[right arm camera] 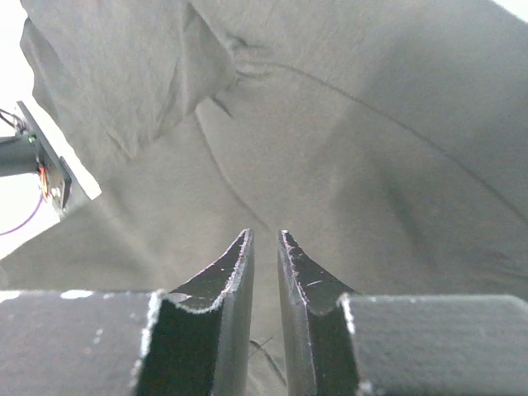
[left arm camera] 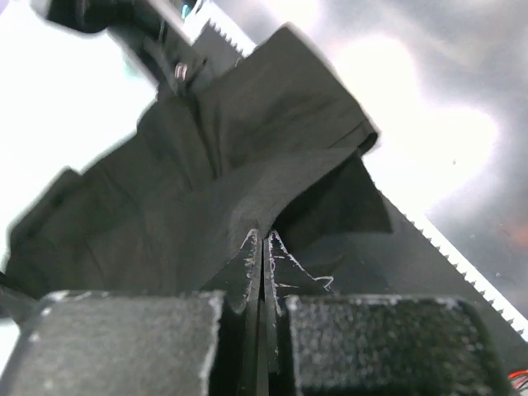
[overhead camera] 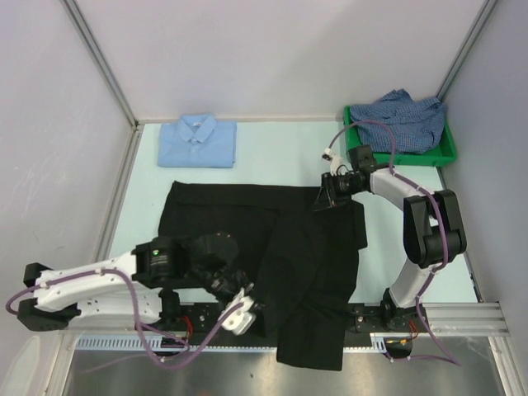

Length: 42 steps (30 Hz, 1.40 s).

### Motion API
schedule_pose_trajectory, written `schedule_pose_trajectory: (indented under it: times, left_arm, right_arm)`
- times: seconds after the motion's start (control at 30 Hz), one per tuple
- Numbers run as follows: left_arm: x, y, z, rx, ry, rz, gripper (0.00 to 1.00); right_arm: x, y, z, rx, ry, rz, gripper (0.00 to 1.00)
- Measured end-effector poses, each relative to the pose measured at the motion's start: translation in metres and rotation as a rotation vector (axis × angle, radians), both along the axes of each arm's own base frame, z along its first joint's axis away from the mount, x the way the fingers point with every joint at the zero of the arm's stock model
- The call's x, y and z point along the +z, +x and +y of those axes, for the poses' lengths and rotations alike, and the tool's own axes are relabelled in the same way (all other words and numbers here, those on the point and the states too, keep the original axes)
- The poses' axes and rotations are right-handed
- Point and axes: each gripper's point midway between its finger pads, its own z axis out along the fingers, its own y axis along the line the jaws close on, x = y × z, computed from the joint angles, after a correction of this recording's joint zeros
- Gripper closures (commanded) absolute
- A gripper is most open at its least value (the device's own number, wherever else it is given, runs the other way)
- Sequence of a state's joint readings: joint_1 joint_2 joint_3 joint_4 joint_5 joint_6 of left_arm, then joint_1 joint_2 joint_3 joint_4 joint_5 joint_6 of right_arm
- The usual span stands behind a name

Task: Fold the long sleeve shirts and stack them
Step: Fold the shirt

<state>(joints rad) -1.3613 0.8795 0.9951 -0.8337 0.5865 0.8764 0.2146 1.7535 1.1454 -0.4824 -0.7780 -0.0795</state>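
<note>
The black shirt (overhead camera: 305, 247) lies spread over the middle of the table, its right part folded over and its lower end hanging past the front rail. My left gripper (overhead camera: 239, 307) is above the middle of the shirt's near side. In the left wrist view its jaws (left arm camera: 264, 239) are shut on a raised fold of the black shirt (left arm camera: 247, 140). My right gripper (overhead camera: 324, 198) is at the shirt's far edge. In the right wrist view it (right arm camera: 265, 239) is open by a narrow gap just above the black shirt (right arm camera: 330, 124). The light blue shirt (overhead camera: 198, 140) lies folded at the far left. The checked shirt (overhead camera: 404, 120) is crumpled in the bin.
The green bin (overhead camera: 450, 148) stands at the far right corner. Grey walls close in the back and both sides. A toothed rail and a metal ledge (overhead camera: 462, 318) run along the front edge by the arm bases.
</note>
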Motion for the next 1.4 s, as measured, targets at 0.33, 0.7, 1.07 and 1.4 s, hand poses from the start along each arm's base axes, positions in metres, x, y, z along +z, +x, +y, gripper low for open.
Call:
schedule_pose_trajectory:
  times: [0.33,0.7,1.07,1.4]
  left_arm:
    - [-0.004,0.14,-0.026,0.638,0.037,0.378,1.0]
    - [-0.071,0.292,0.092,1.382,0.006,0.954,1.0]
    - [-0.116,0.32,0.18,1.675,-0.132,1.068,1.0]
    - [-0.155,0.317,0.213,1.844,-0.048,1.082,0.52]
  right_arm:
    - [-0.047,-0.024,-0.008,0.041,-0.094,0.114,0.78]
    - [-0.048,-0.014,-0.037,0.029,-0.191,0.111,0.73]
    - [-0.053,-0.011,-0.043,0.037,-0.229,0.137,0.72]
    - [-0.042,-0.014,-0.051,0.072,-0.212,0.14,0.63]
